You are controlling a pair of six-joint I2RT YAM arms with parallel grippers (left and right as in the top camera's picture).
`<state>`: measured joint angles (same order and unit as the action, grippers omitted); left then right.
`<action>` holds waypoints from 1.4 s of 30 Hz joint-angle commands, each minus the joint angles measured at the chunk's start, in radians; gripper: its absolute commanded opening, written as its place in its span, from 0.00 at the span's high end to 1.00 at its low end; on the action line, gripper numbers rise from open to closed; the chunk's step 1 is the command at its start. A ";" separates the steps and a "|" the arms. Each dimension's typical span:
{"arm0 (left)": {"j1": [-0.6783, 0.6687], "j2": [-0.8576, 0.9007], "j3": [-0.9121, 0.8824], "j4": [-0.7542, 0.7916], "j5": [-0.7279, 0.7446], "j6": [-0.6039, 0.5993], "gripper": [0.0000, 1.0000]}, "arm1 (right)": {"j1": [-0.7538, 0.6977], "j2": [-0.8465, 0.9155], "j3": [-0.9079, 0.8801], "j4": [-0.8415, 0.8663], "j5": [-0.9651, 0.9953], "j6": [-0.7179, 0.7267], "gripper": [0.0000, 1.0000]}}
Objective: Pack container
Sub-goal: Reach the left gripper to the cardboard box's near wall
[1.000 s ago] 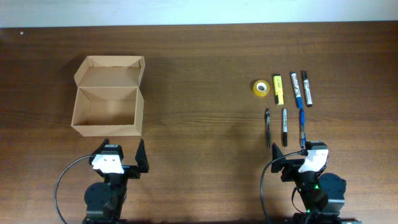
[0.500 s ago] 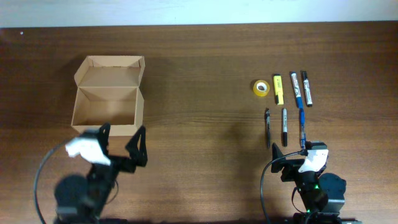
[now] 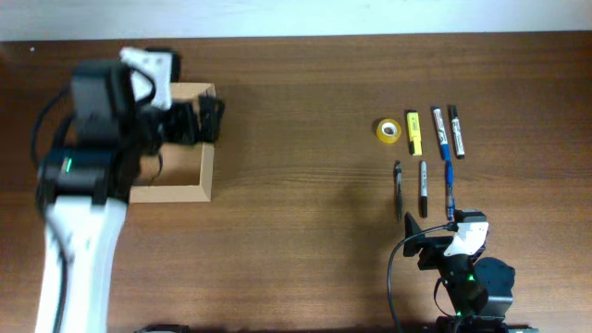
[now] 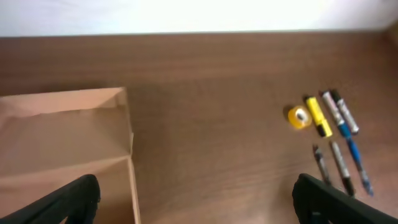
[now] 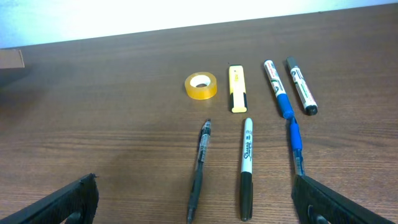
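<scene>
Black fingers of the left gripper [image 3: 198, 120] stand wide apart and hold nothing, above the far right corner of the container [image 3: 172, 191]. The container sits with its lid open near the far left corner of the table [image 3: 296, 92]. The right gripper [image 3: 432, 231] is also fully spread and empty, at the near edge, just in front of the pens [image 3: 399, 190]. Behind them the tape roll [image 3: 388, 129], the highlighter [image 3: 413, 132] and the markers [image 3: 439, 134] lie in a group toward the right edge. The part of the container's inside that shows is bare, so I judge that packing has not yet begun and every piece is left to move.
</scene>
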<state>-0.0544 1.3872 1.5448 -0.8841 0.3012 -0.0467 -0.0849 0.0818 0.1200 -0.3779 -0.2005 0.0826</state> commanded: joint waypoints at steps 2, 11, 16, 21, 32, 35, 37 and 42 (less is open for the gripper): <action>-0.002 0.162 0.031 -0.010 0.036 0.145 0.00 | 0.006 -0.008 -0.008 0.001 0.009 0.004 0.01; 0.027 0.377 0.031 -0.121 -0.176 0.115 0.28 | 0.006 -0.008 -0.008 0.001 0.009 0.004 0.01; 0.035 0.471 0.029 -0.157 -0.220 0.059 0.30 | 0.006 -0.008 -0.008 0.001 0.009 0.004 0.01; 0.035 0.540 0.028 -0.162 -0.216 0.006 0.36 | 0.006 -0.008 -0.008 0.001 0.009 0.004 0.01; 0.035 0.681 0.028 -0.139 -0.208 -0.126 0.66 | 0.006 -0.008 -0.008 0.001 0.009 0.004 0.01; 0.032 0.692 0.028 -0.137 -0.185 -0.125 0.98 | 0.006 -0.008 -0.008 0.001 0.009 0.004 0.01; 0.024 0.690 0.028 -0.133 -0.186 -0.125 0.98 | 0.006 -0.008 -0.008 0.001 0.009 0.004 0.01; -0.015 0.686 0.046 -0.151 -0.186 -0.125 0.98 | 0.006 -0.008 -0.008 0.001 0.009 0.004 0.01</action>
<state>-0.0406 2.0586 1.5677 -1.0260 0.0757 -0.1619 -0.0853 0.0818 0.1200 -0.3779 -0.2005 0.0830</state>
